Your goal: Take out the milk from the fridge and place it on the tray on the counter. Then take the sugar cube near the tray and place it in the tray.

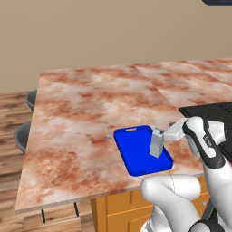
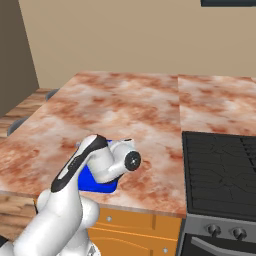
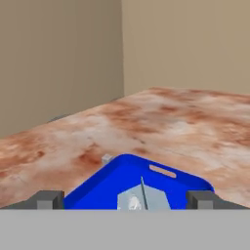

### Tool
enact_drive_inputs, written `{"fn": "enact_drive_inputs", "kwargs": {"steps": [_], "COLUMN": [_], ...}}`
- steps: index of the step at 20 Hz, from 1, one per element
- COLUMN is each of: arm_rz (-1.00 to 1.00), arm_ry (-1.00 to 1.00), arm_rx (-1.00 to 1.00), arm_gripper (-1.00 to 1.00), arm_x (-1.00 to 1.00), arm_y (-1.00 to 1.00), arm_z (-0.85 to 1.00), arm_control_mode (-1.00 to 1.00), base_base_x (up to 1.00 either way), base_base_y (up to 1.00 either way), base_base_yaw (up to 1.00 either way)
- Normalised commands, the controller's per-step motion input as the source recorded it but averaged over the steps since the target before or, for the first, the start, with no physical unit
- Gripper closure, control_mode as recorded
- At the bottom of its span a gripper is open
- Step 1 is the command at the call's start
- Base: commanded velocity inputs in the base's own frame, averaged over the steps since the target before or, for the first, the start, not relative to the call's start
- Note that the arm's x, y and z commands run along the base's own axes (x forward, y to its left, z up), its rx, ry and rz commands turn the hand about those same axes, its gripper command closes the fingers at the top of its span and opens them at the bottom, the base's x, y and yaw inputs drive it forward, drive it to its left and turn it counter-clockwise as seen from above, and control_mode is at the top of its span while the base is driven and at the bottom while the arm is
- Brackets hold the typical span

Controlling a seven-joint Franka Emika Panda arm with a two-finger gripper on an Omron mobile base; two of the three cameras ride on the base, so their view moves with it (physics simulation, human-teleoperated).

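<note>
I see the milk (image 1: pixel 157 142), a small pale blue-grey carton with a gabled top, standing upright on the blue tray (image 1: pixel 134 154) between the fingers of my hand (image 3: pixel 129 199), which are spread wide and clear of its sides. The tray lies on the marbled worktop (image 1: pixel 90 108), and the tiny sugar cube (image 1: pixel 108 136) sits just beside its far corner.
</note>
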Motion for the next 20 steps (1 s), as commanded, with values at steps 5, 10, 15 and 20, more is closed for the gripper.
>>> {"fn": "enact_drive_inputs", "kwargs": {"steps": [5,10,15,20], "arm_rz": [0.00,0.00,0.03,0.02], "arm_ry": [0.00,0.02,0.17,0.17], "arm_rx": [-0.01,-0.10,-0.16,-0.30], "arm_gripper": [-1.00,-1.00,-1.00,-1.00], "arm_x": [-0.10,-0.24,-0.16,-0.02], "arm_y": [0.19,0.43,0.95,0.89], "arm_z": [0.77,0.64,0.08,0.05], "arm_control_mode": [-1.00,-1.00,-1.00,-1.00], "base_base_x": [0.00,0.00,0.00,0.00], "base_base_y": [0.00,0.00,0.00,0.00], "base_base_yaw": [0.00,0.00,0.00,0.00]}}
